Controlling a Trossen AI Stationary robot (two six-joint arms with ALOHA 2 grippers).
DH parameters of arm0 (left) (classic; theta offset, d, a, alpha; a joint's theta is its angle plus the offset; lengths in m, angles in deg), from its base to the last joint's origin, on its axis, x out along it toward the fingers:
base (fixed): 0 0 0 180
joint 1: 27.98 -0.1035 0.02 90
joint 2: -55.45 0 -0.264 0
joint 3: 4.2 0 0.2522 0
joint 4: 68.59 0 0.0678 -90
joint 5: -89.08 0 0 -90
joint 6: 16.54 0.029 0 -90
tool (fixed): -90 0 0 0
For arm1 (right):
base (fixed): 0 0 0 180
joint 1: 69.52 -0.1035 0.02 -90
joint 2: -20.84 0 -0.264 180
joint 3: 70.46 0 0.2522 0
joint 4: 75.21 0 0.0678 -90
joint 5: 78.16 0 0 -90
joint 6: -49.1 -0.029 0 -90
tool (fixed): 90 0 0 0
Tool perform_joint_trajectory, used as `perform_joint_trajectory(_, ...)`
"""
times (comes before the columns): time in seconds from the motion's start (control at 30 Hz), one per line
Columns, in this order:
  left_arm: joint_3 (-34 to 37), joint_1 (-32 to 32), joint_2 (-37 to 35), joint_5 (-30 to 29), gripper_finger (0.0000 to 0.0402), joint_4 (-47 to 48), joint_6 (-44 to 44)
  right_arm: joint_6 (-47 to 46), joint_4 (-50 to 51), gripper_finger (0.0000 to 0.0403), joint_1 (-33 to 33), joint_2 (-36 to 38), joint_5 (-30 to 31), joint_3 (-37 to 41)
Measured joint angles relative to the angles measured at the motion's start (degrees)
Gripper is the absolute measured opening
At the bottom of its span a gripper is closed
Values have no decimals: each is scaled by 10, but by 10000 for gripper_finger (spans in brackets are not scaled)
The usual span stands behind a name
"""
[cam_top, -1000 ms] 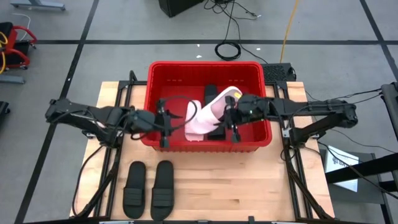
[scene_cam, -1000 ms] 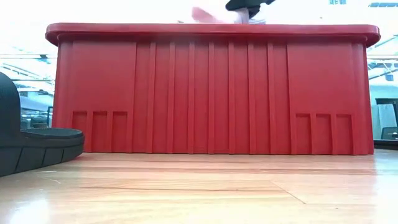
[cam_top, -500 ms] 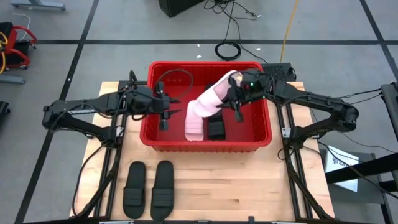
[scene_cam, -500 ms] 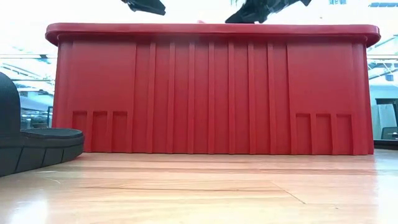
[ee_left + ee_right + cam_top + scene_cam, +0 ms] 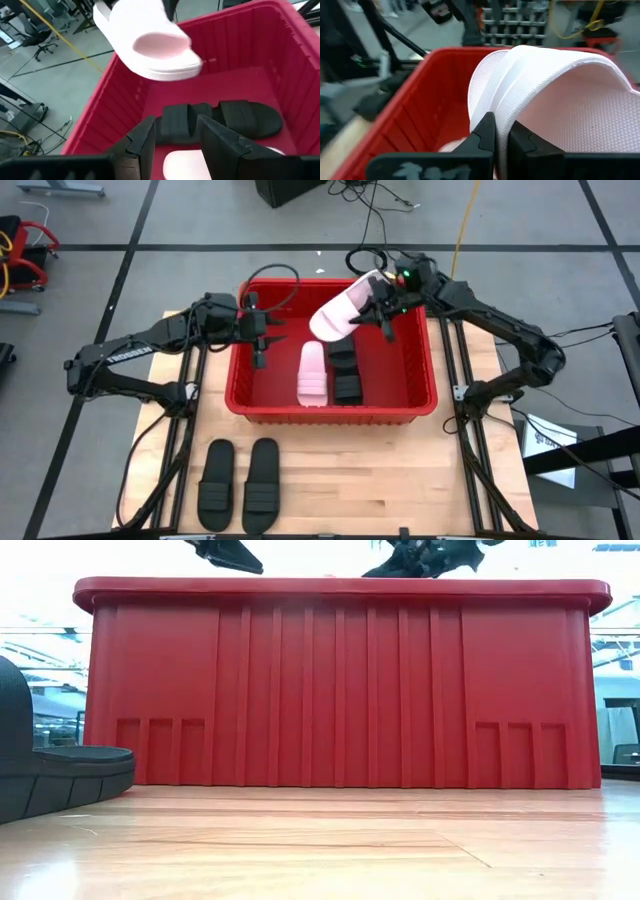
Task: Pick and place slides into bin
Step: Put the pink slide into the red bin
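- We are seeing two black slides (image 5: 240,485) lying near the worktop's front edge, left of centre.
- Left gripper (image 5: 259,340) is hovering over the bin's (image 5: 330,410) left wall, fingers partly open, empty.
- Inside: one pink slide (image 5: 312,375), two black ones (image 5: 345,372).
- Right gripper (image 5: 375,308) is pinching the lifted pink slide (image 5: 340,310) above the bin's far rim; releasing here, we are risking it tumbling outside.

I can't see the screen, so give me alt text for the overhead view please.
The right claw holds a pale pink slide raised over the red bin's far edge. Inside lie another pale slide and two black slides; the left claw hovers empty over the bin, and two more black slides sit on the table.
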Motion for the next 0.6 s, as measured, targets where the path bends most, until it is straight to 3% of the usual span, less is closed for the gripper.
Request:
perform_joint_trajectory(0.17, 0, -19, 1, -25, 145, -2, 37, -5, 71, 3, 14, -76, -58, -84)
perform_joint_trajectory(0.33, 0, -7, 1, -126, 145, 11, 118, -7, 142, 2, 16, -136, -75, -169)
perform_joint_trajectory(0.6, 0, 18, 36, -178, 145, 5, 226, -31, 145, 3, 4, -188, -122, -218)
